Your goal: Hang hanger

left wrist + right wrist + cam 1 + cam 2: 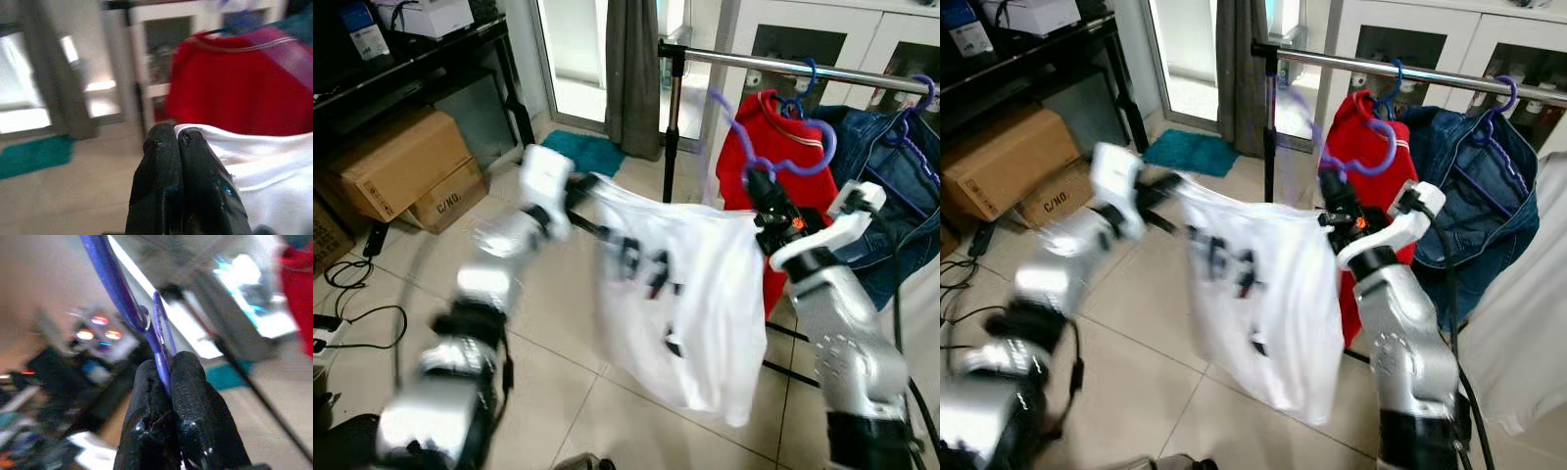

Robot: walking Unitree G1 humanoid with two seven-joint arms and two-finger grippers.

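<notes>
**Shirt held apart from the hanger**

Reading from the left, boxes (401, 166) are seen on the floor under a dark shelf. The left gripper (178, 139) is pinched shut on the shoulder of the white shirt (690, 294), seemingly so that the cloth is kept spread and clear of the floor. The shirt is held in the air between the two arms. The right gripper (164, 369) is clamped on the purple hanger (117, 284), whose hook is raised towards the rail (783, 67), just beside a red top (783, 137) and a denim jacket (891, 186). Much is blurred, the left arm especially. The hanger's body is in view outside the shirt.
</notes>
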